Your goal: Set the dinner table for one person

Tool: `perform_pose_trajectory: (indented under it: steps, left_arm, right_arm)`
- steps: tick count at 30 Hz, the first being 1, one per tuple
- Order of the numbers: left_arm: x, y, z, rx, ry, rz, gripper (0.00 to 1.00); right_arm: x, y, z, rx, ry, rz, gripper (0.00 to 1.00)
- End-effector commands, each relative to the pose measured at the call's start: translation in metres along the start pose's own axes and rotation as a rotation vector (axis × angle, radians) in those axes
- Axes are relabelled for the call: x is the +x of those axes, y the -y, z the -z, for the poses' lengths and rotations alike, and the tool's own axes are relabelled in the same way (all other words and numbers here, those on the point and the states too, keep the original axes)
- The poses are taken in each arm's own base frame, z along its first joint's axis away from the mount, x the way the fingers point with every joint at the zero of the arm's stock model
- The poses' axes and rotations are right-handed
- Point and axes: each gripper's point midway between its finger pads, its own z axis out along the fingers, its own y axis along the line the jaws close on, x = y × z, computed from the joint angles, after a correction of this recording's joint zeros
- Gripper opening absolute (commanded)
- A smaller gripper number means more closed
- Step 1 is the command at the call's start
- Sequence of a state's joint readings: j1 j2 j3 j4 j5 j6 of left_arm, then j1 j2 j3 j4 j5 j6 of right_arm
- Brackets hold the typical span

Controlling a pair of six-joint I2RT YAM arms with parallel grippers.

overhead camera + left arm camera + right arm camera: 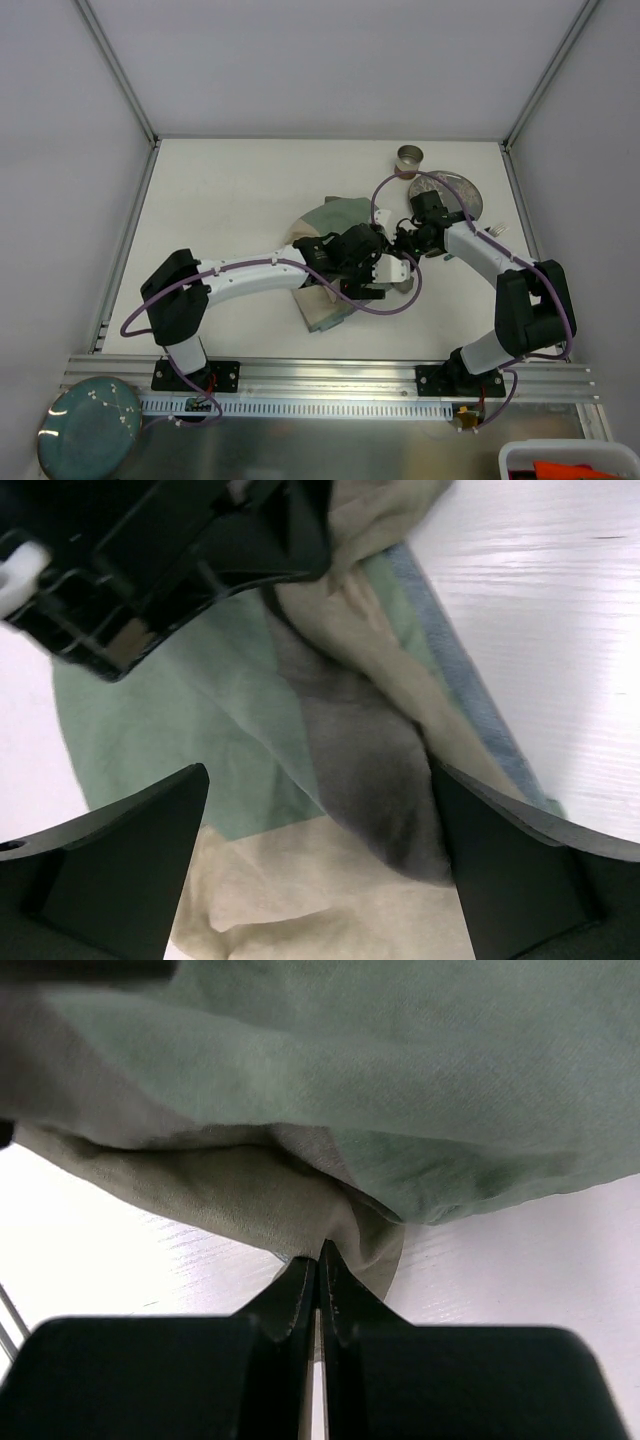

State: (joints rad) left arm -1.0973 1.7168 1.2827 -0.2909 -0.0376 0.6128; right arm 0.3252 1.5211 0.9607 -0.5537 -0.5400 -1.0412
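Note:
The white dinner table (220,200) carries a green-and-beige cloth mat (335,215), bunched up at its middle. My right gripper (402,240) is shut on a beige fold of the mat's edge, seen pinched at the fingertips in the right wrist view (320,1260), with green cloth (420,1080) hanging above. My left gripper (385,268) is open just over the mat; in the left wrist view (320,880) its fingers (110,870) stand wide apart above rumpled beige and green cloth (340,730), holding nothing. The right gripper's black body (180,550) shows close ahead.
A grey plate (452,190) lies at the back right with a metal cup (409,156) behind it and cutlery (492,231) beside it. A teal plate (88,425) sits off the table at the near left. A bin (570,460) is at the near right.

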Motion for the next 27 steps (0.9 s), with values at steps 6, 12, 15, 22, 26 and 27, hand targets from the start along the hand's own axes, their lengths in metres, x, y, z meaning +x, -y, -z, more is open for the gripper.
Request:
perform_pose_trajectory:
  steps: [6,12,15,22,26,27]
  left_arm:
    - [0.043,-0.059,-0.009,-0.169,-0.043,0.068,0.60]
    - [0.074,-0.090,-0.002,-0.236,-0.074,0.161,0.20]
    - [0.080,-0.099,0.006,-0.274,-0.086,0.176,0.00]
    - [0.102,-0.117,0.025,-0.338,-0.107,0.208,0.00]
    - [0.123,-0.141,0.041,-0.415,-0.115,0.236,0.00]
    - [0.125,-0.148,0.048,-0.437,-0.108,0.247,0.00]
  right_arm:
    - [-0.014,0.000,0.009,-0.001,0.071,0.026,0.00]
    - [-0.016,0.001,0.016,0.004,0.106,0.024,0.00]
    - [-0.016,0.003,0.016,-0.001,0.118,0.022,0.00]
    - [-0.016,0.008,0.015,-0.010,0.129,0.005,0.00]
    - [-0.016,0.014,0.025,0.024,0.146,0.000,0.00]
    - [-0.017,0.015,0.029,0.033,0.156,0.001,0.00]
